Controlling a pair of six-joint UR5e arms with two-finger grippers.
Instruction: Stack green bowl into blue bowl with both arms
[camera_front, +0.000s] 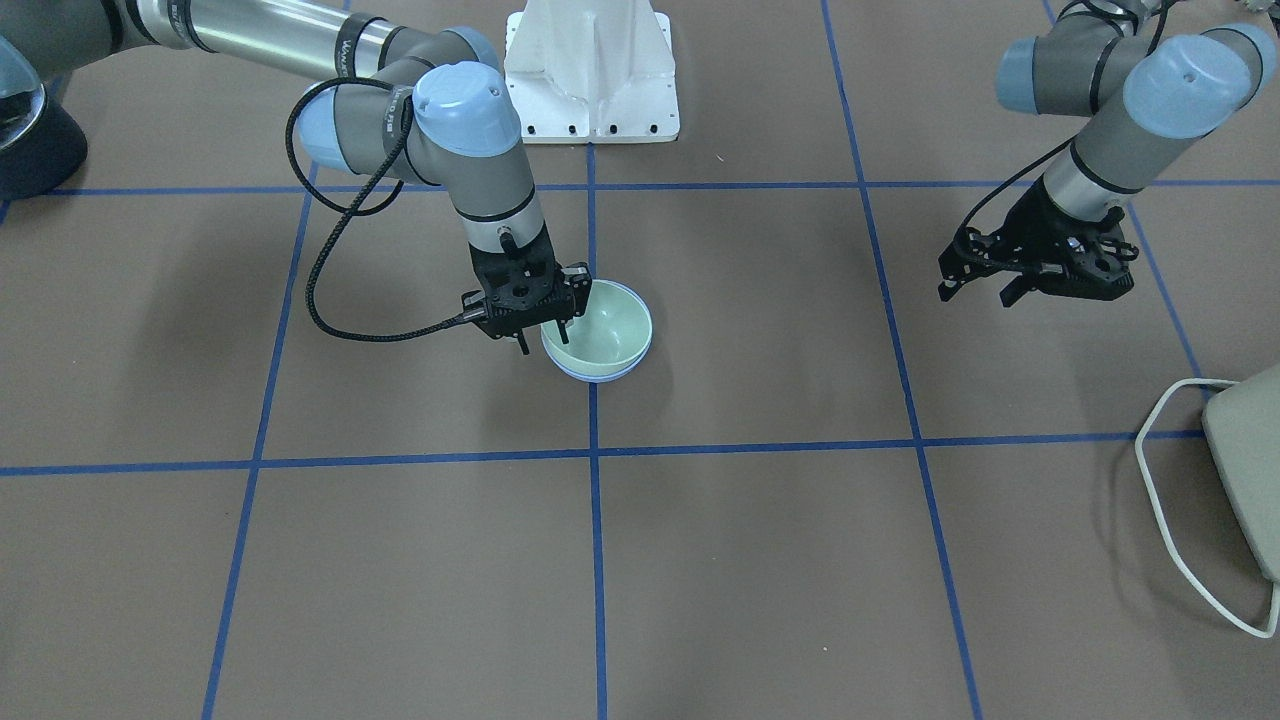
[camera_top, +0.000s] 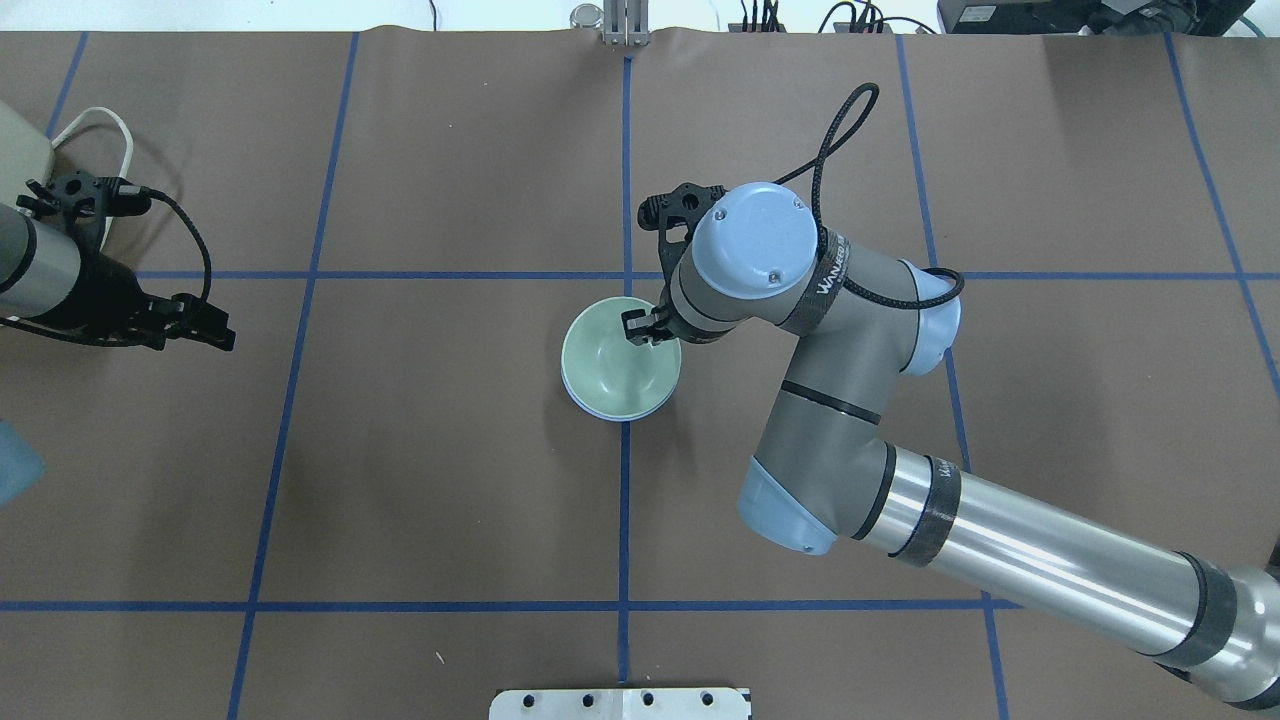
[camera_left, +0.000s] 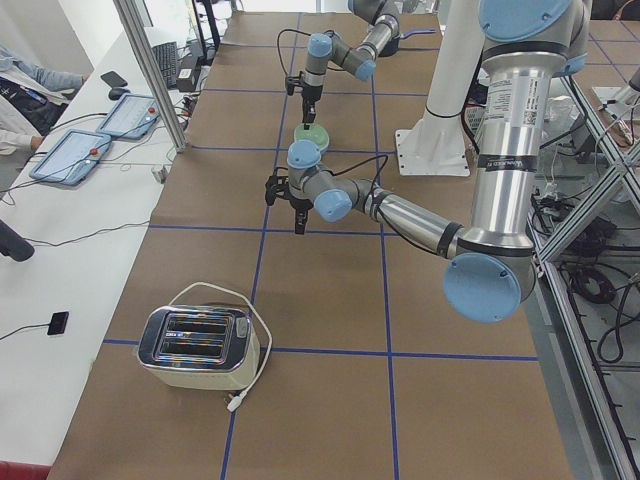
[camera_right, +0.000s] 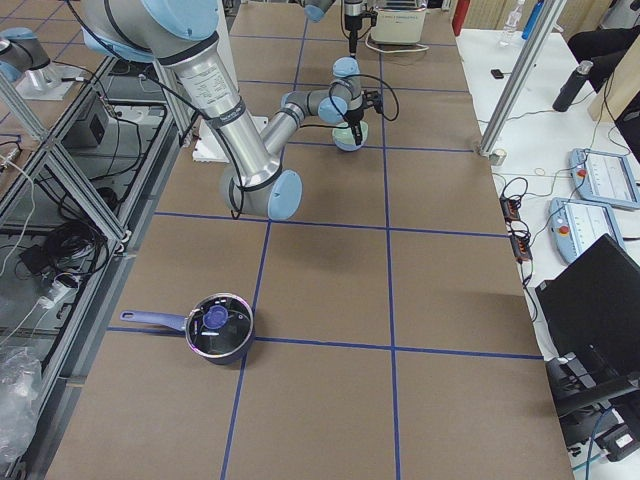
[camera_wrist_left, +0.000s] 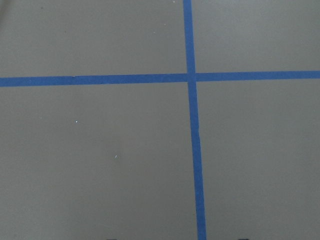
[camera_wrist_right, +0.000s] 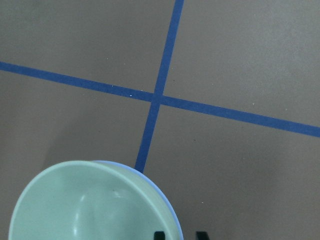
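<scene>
The green bowl (camera_front: 600, 335) sits nested inside the blue bowl (camera_front: 600, 378) at the table's centre, on a blue tape line. Only a thin blue rim shows around it in the overhead view (camera_top: 620, 417) and the right wrist view (camera_wrist_right: 176, 220). My right gripper (camera_front: 544, 340) points straight down over the bowls' rim, one finger inside the green bowl (camera_wrist_right: 85, 205) and one outside, with a gap to the rim; it is open. My left gripper (camera_front: 1000, 285) hangs open and empty far off to the side, over bare table (camera_top: 200, 325).
A cream toaster (camera_front: 1245, 470) with a white cord stands near my left arm. The white pedestal base (camera_front: 590, 70) is behind the bowls. A dark pot (camera_right: 220, 327) with a lid sits far out on my right side.
</scene>
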